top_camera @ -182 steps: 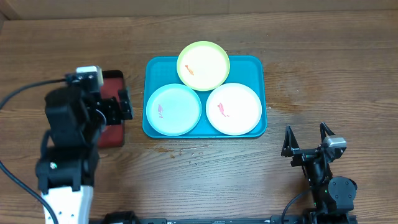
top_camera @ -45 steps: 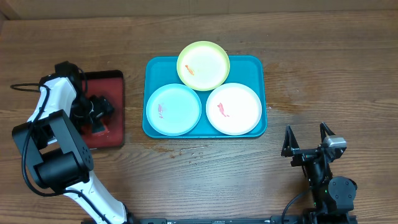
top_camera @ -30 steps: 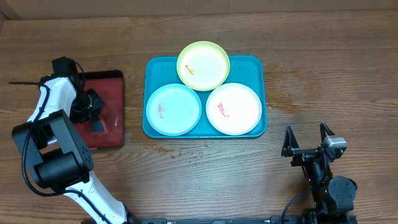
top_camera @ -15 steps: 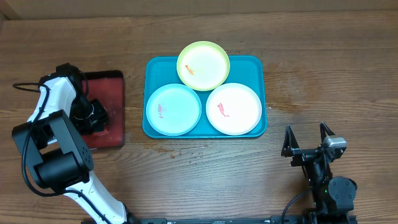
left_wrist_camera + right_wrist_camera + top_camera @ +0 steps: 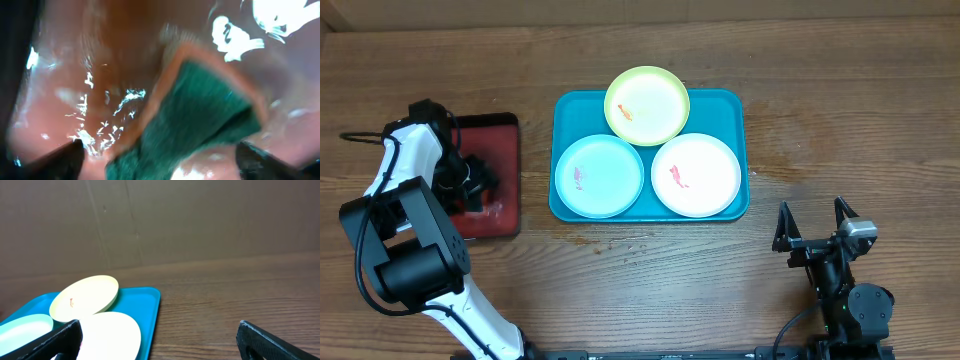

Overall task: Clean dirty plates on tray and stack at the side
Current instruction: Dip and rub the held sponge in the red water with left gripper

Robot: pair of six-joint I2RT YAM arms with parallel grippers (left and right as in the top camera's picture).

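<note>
The teal tray [image 5: 570, 110] is sitting mid-table with all three plates, smeared and unstacked: yellow-green [image 5: 647, 105] at 12 o'clock, light blue [image 5: 599, 176] at 8, white [image 5: 695, 175] at 4. At 9 o'clock the dark red tray [image 5: 505, 135] is holding a wet green sponge [image 5: 200, 115]. The left gripper [image 5: 160, 157] is hovering over the sponge with jaws spread wide, likely for a pickup. The right gripper [image 5: 812, 210] is idling at 5 o'clock, jaws apart.

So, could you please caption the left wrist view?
Open left gripper over a green sponge in the glossy red tray.

Left gripper [image 5: 472, 187] has lowered over the sponge [image 5: 195, 115].
</note>
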